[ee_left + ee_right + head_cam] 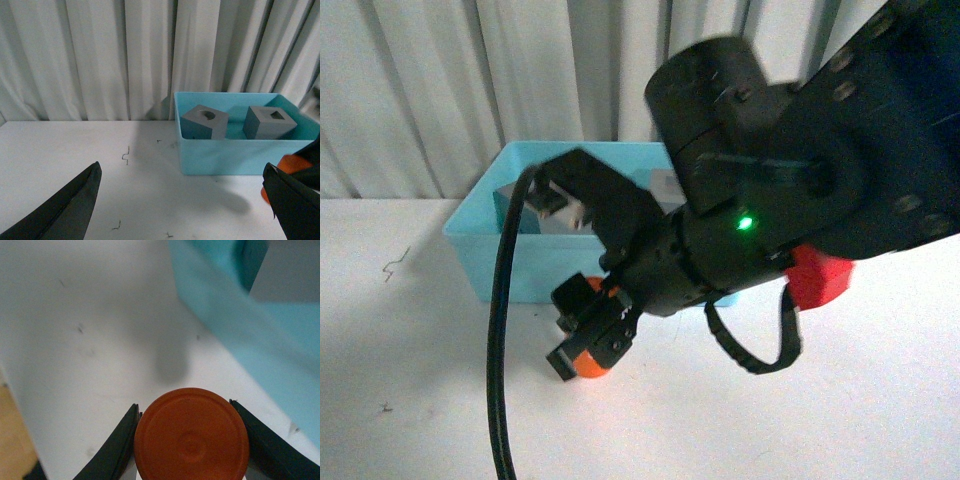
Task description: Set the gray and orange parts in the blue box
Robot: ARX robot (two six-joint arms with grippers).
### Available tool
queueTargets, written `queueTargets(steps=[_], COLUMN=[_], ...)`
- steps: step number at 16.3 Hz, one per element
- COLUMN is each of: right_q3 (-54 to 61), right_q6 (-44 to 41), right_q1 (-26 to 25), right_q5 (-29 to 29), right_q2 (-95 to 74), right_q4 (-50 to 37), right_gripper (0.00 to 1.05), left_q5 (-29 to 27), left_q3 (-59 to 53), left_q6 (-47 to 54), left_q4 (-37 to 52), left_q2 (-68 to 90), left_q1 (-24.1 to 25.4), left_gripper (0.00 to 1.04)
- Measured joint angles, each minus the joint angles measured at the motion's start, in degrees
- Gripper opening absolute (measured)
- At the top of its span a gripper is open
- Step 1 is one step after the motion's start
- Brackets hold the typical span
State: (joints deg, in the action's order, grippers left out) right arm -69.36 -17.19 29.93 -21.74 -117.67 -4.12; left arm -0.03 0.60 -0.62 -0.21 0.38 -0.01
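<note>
- The orange cylinder (192,435) is clamped between the fingers of the right gripper (588,345), just in front of the blue box (235,155), low over the white table (410,380).
- Both gray cubes, one with a round recess (205,122) and one with a square recess (270,121), are seen resting inside the box.
- The left gripper (185,210) is held wide apart, with nothing between its fingers.
</note>
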Motion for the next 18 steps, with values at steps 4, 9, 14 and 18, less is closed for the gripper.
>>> queueTargets(steps=[4,9,14,18], right_q3=[0.59,-14.40,-29.57,-32.48], right_q6=[8.85,12.46,12.57,12.83], right_q1=[-6.78,-11.28,-6.62,-6.38], right_q5=[-2.82,3.56,6.54,8.85], right_q2=[18.08,1.62,-8.96,-17.75], right_q4=[-8.00,-2.80,3.67,7.72], right_gripper=[0.48,0.48,0.48,0.48], left_q5=[0.00,0.00,0.00,-0.02], left_q3=[0.00,0.00,0.00,0.00], left_q6=[0.00,0.00,-0.02,-0.02], left_q4=[0.00,0.00,0.00,0.00], left_q2=[-0.02,0.00,0.00,0.00], left_q1=[0.00,0.00,0.00,0.00], left_gripper=[0.98,0.98,0.98,0.98])
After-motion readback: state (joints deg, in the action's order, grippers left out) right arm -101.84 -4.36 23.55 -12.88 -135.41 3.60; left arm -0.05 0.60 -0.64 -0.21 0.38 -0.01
